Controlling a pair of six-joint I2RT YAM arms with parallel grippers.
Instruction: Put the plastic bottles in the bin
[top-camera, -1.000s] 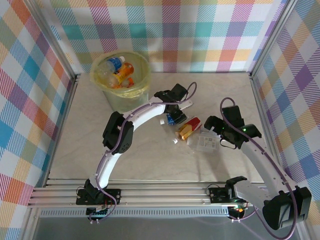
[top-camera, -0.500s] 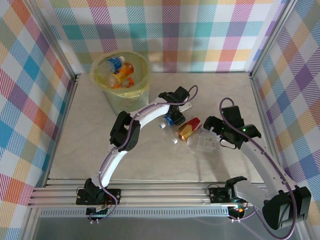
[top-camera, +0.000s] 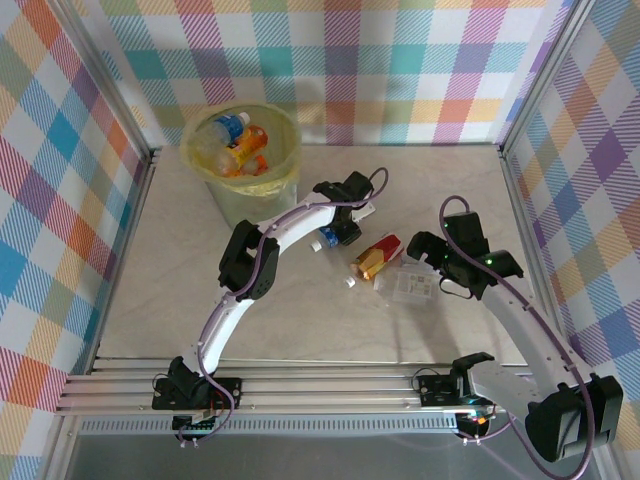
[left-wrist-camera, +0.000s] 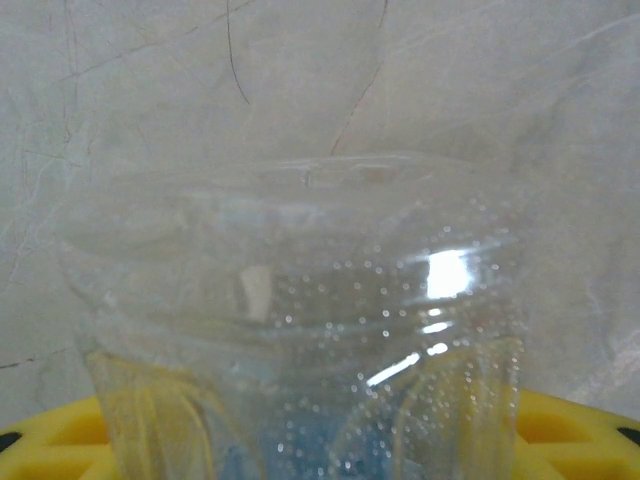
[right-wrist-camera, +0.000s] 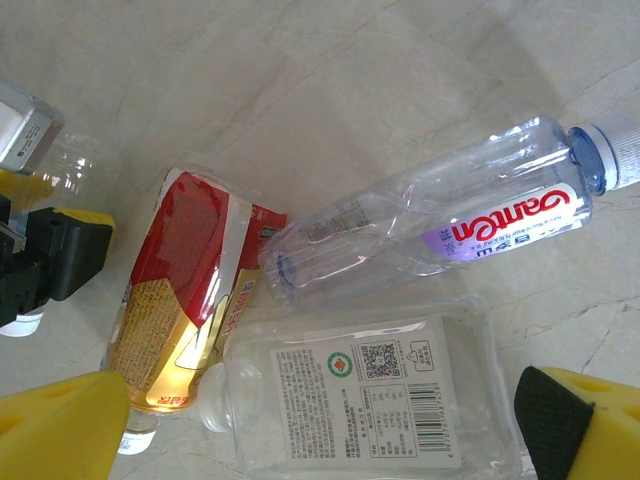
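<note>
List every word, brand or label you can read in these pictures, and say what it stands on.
"Ganten": on the clear blue-capped bottle, upside down in the right wrist view.
White label with a QR code, on the flat clear bottle: print too small to read.
Red-and-gold bottle: lettering blurred.

Robot test cell, indicated by a pale marbled bench (top-camera: 170, 290) enclosed on three sides by checked cloth walls (top-camera: 400, 70) hung on metal frame posts (top-camera: 102, 75), left arm (top-camera: 285, 222) and right arm (top-camera: 525, 315) bolted to slotted metal rails (top-camera: 330, 385) at the near edge
</note>
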